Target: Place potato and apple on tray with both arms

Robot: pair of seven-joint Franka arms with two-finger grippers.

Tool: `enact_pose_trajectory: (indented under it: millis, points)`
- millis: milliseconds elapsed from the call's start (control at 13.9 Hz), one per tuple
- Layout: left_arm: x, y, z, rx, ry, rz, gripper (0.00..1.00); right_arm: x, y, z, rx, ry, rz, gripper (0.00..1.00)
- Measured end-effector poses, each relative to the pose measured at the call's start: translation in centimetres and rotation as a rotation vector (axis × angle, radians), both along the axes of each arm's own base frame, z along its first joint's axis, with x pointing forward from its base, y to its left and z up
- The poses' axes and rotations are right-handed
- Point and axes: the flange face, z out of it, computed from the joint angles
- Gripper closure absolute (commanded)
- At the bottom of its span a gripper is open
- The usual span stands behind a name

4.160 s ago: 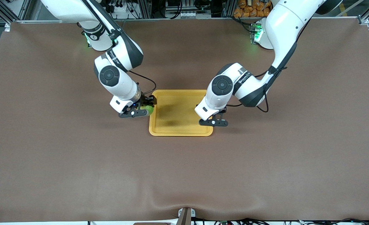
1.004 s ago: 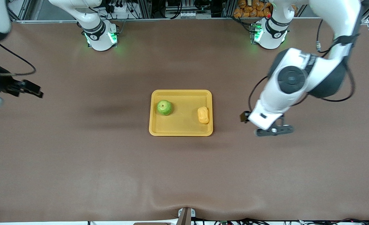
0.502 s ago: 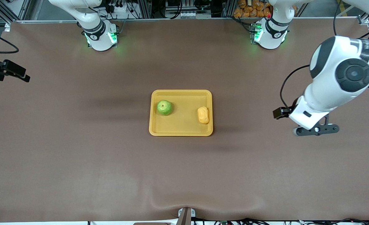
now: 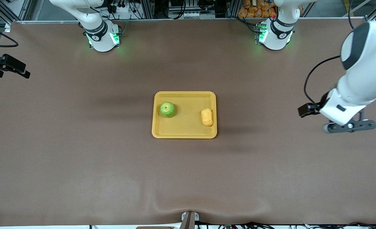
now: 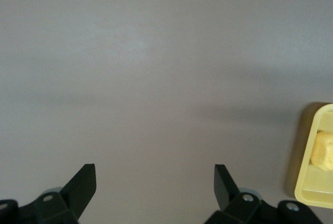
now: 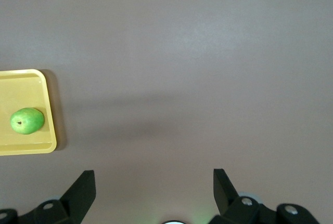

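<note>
The yellow tray (image 4: pixel 188 124) lies in the middle of the table. On it the green apple (image 4: pixel 167 109) rests toward the right arm's end and the yellow potato (image 4: pixel 207 117) toward the left arm's end, both free of any grip. My left gripper (image 4: pixel 349 126) hangs open and empty over bare table near the left arm's end. In the left wrist view my left gripper (image 5: pixel 154 182) shows spread fingers, with the tray's rim (image 5: pixel 307 192) and the potato (image 5: pixel 323 151) at the border. My right gripper (image 4: pixel 15 68) is open over the right arm's end; the right wrist view shows my right gripper (image 6: pixel 154 186), the tray (image 6: pixel 23 86) and the apple (image 6: pixel 26 120).
The two arm bases (image 4: pixel 102 37) (image 4: pixel 273 35) glow green along the table's edge farthest from the front camera. The brown cloth has a raised fold (image 4: pixel 188 208) at the edge nearest that camera. Cables and orange packets (image 4: pixel 258 8) sit off the table past the bases.
Both arms held things at the tray at first; the apple and potato now lie on it. Over the last second the left arm swung farther toward its end; the right gripper rose a little.
</note>
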Motion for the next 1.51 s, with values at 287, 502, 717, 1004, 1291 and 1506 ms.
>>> enact_pose_trajectory:
  millis: [287,502,717,1004,1291,1506]
  points:
    - [-0.9,0.4,2.5,-0.022,-0.019,0.016,0.00,0.0,-0.1,1.1,-0.002,-0.024,-0.001,0.00]
    - [-1.8,0.8,4.1,-0.011,-0.022,0.027,0.00,0.3,-0.1,1.8,-0.004,-0.043,-0.002,0.00]
    - [-2.3,0.8,5.0,-0.005,-0.032,0.027,0.00,1.0,-0.1,1.3,-0.005,-0.037,-0.002,0.00]
    - [-3.0,1.7,6.1,0.006,-0.018,-0.040,0.00,2.0,-0.2,0.9,-0.006,-0.036,-0.002,0.00]
    - [-4.5,3.0,8.0,-0.019,-0.007,-0.058,0.00,2.4,-0.2,0.6,-0.007,-0.032,-0.002,0.00]
    - [-5.7,3.4,8.4,-0.052,0.010,-0.050,0.00,2.5,-0.2,0.6,-0.007,-0.032,-0.002,0.00]
